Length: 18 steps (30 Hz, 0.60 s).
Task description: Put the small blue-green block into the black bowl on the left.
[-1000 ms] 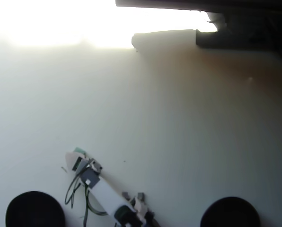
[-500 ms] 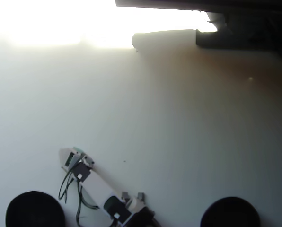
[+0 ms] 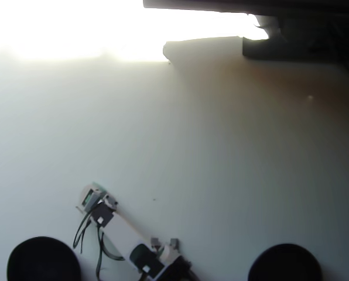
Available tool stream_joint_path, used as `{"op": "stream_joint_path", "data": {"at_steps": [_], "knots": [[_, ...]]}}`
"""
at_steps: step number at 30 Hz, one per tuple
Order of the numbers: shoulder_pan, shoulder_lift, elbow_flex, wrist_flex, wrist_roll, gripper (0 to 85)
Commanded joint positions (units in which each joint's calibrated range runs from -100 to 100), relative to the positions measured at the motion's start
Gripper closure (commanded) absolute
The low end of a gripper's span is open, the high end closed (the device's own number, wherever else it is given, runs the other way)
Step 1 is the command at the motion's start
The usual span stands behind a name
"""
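My gripper (image 3: pixel 90 196) is at the lower left of the overhead view, at the end of the arm (image 3: pixel 133 237) that reaches up-left from the bottom edge. It is above and to the right of the left black bowl (image 3: pixel 43 261), apart from it. A small greenish patch (image 3: pixel 98 189) shows at the gripper's tip. I cannot tell whether it is the small blue-green block or part of the gripper. No block shows lying on the table. The jaws overlap from above, so I cannot tell whether they are open or shut.
A twin black bowl (image 3: pixel 286 263) sits at the bottom right. Dark objects (image 3: pixel 303 35) and their shadow fill the top right. Strong glare washes out the top left of the white table (image 3: pixel 209 158).
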State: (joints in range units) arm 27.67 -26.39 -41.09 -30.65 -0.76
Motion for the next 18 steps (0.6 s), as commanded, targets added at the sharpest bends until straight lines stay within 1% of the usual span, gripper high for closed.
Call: {"op": "stream_joint_path", "data": {"at_steps": [1,12,18], "knots": [[0.5,-3.9,1.7,0.8,0.1,82.4],[6.8,-15.2,19.6,-12.8,0.1,82.4],[13.8,-16.9,33.2,-20.1,0.0,82.4]]}}
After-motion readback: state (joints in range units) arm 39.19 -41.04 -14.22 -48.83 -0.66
